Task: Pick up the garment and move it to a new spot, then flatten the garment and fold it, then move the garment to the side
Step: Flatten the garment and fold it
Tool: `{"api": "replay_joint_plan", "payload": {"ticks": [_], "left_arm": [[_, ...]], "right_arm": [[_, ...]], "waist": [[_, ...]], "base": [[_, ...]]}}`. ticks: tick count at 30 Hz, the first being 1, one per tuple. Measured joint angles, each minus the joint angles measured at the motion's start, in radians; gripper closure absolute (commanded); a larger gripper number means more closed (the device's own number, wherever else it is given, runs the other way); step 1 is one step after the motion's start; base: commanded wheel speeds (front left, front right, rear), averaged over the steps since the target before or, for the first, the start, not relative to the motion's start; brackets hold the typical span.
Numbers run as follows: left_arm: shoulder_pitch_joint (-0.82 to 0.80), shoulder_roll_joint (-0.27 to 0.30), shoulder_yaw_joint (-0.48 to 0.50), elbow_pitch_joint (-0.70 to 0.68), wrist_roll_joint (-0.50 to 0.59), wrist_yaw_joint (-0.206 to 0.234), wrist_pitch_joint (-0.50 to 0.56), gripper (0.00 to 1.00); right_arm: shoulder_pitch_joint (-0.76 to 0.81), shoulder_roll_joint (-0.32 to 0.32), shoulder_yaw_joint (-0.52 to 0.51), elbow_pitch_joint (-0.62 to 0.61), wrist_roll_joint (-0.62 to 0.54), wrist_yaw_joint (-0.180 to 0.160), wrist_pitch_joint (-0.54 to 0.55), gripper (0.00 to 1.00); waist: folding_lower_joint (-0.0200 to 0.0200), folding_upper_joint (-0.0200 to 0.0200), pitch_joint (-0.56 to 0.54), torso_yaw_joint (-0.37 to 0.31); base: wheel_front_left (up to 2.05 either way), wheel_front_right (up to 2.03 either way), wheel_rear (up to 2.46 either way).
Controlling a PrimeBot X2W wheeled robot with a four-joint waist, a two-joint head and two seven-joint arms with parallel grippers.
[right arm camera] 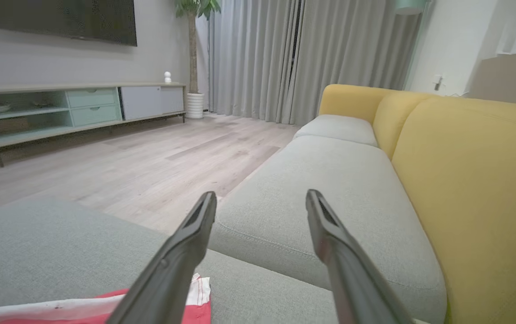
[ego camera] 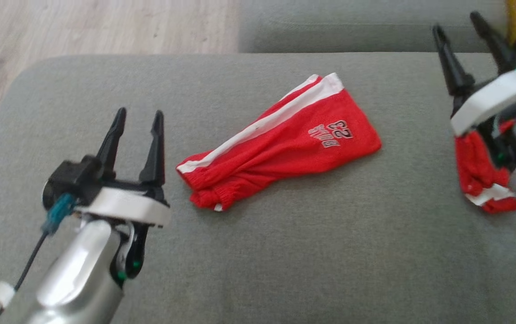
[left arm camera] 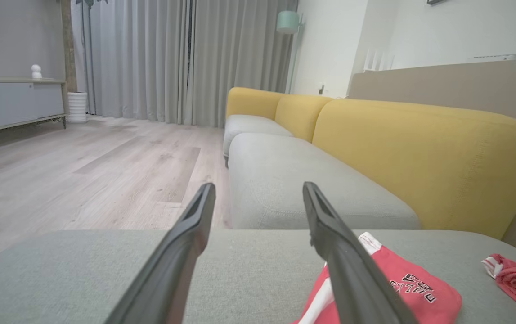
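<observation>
Red shorts (ego camera: 280,141) with a white side stripe and "23" print lie folded lengthwise in the middle of the grey cushion (ego camera: 284,252). My left gripper (ego camera: 138,116) hovers open to the left of their waistband end, holding nothing. In the left wrist view the shorts (left arm camera: 401,288) sit at the lower right, past the right finger. My right gripper (ego camera: 460,24) stands open at the far right, above the cushion. A second red garment (ego camera: 480,175) lies bunched beneath that right arm, partly hidden by it. The right wrist view catches the shorts' stripe edge (right arm camera: 73,310) at the bottom left.
Grey sofa seats (left arm camera: 302,184) with yellow backrests (left arm camera: 419,153) continue beyond the cushion. Wooden floor (ego camera: 82,27) lies off the cushion's far left edge. A low TV cabinet (right arm camera: 73,108), curtains and a plant stand across the room.
</observation>
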Motion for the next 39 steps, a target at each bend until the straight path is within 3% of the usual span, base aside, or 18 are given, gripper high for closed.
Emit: {"api": "replay_joint_plan", "payload": {"ticks": [5,10,15,18,26,39], "left_arm": [[0.105,-0.022,0.091,-0.065,0.075,0.001,0.000,0.00],[0.191,-0.062,0.139,-0.085,0.156,-0.029,0.000,0.00],[0.264,-0.117,0.187,-0.077,0.202,-0.060,0.000,0.00],[0.286,-0.146,0.202,-0.072,0.229,-0.081,0.000,0.00],[0.272,-0.196,0.253,-0.059,0.287,-0.147,0.000,0.00],[0.172,-0.264,0.252,-0.007,0.329,-0.203,0.000,0.00]], "right_arm": [[0.179,0.078,-0.218,-0.094,-0.144,0.000,0.000,0.00],[0.372,0.189,-0.410,-0.195,-0.297,0.000,0.000,0.00],[0.539,0.295,-0.515,-0.261,-0.414,0.000,0.001,0.00],[0.582,0.320,-0.554,-0.300,-0.459,0.000,0.025,0.00],[0.561,0.374,-0.675,-0.328,-0.473,0.000,0.161,0.00],[0.283,0.397,-0.830,0.013,-0.511,0.000,0.309,0.00]], "waist": [[0.0000,0.0000,-0.024,-0.037],[0.0000,0.0000,-0.040,-0.057],[0.0001,0.0000,-0.041,-0.061],[0.0000,0.0000,-0.032,-0.056],[0.0001,0.0000,0.030,-0.018],[0.0003,0.0000,0.158,0.132]], "base": [[0.00,0.00,0.00],[0.00,0.00,0.00],[0.00,0.00,0.00],[0.00,0.00,0.00],[0.00,0.00,0.00],[0.00,0.00,0.00]]}}
